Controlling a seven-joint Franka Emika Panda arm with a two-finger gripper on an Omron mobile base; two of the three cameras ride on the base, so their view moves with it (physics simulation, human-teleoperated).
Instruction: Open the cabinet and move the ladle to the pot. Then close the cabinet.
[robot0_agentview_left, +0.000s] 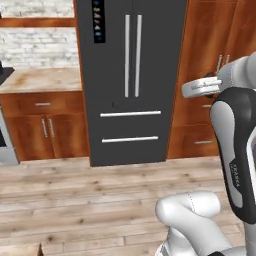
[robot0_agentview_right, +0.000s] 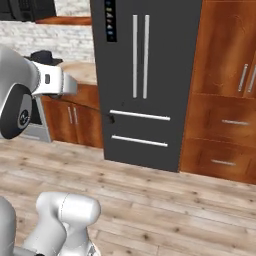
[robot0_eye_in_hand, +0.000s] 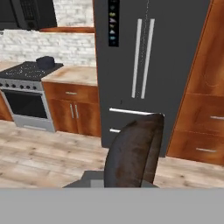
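The fingers (robot0_eye_in_hand: 133, 151) are closed on the ladle (gripping it), facing the dark fridge (robot0_eye_in_hand: 148, 65); the pot (robot0_eye_in_hand: 45, 61) sits on the stove (robot0_eye_in_hand: 28, 72) at ten o'clock.

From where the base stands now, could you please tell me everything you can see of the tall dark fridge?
The tall dark grey fridge stands upright on the pale wooden plank floor, set between reddish-brown wooden cabinets. It looks like matt metal. Its two upper doors are shut and carry a pair of long vertical silver bar handles side by side at the middle seam. Below are two drawers, each with a long horizontal silver handle. A narrow black panel with small coloured icons sits at the top of the left door. Nothing rests against its front.
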